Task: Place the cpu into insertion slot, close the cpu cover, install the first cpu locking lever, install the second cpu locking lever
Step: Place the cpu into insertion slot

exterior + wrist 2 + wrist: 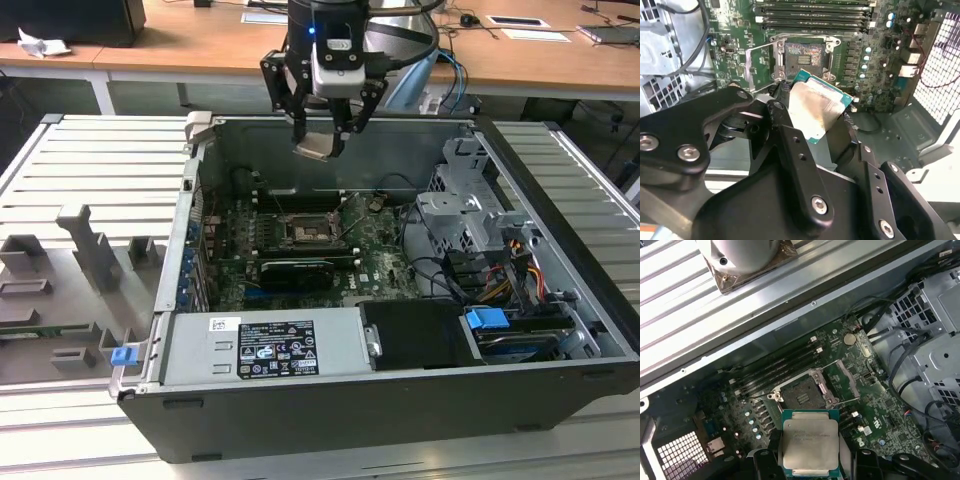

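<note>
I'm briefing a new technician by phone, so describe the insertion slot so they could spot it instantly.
Look into the open computer case at the green motherboard. Near the board's middle sits the insertion slot, a square dark socket ringed by silver metal. Unlike the long black memory slots beside it, it is square with its pin grid exposed.

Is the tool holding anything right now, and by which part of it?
Yes. The tool holds the cpu, pinched by two opposite side edges.
</note>
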Available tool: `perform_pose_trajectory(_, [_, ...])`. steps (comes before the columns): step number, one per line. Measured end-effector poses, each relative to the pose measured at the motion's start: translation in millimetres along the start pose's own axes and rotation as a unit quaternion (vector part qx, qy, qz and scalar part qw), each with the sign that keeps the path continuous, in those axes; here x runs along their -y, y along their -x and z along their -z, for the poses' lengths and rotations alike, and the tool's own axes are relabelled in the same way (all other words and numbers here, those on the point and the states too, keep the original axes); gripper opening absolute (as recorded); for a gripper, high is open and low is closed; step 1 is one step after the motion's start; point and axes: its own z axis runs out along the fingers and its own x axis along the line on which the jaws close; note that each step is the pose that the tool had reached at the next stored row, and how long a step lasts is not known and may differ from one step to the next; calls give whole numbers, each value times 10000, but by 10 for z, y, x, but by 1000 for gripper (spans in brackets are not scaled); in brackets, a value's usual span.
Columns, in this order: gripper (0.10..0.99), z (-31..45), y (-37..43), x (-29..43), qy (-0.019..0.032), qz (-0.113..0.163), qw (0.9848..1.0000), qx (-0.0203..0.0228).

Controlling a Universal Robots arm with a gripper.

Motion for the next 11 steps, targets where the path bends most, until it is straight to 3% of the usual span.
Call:
perform_pose_trajectory(4, [537, -23, 0, 2, 7, -425, 9991, 38])
perform_pose_trajectory(6, [537, -41, 1, 4, 14, -739, 9972, 65])
perform_pose_trajectory(10, [537, -55, 1, 5, 21, -1067, 9942, 93])
perform_pose_trajectory(11, [537, -59, 1, 5, 24, -1194, 9928, 103])
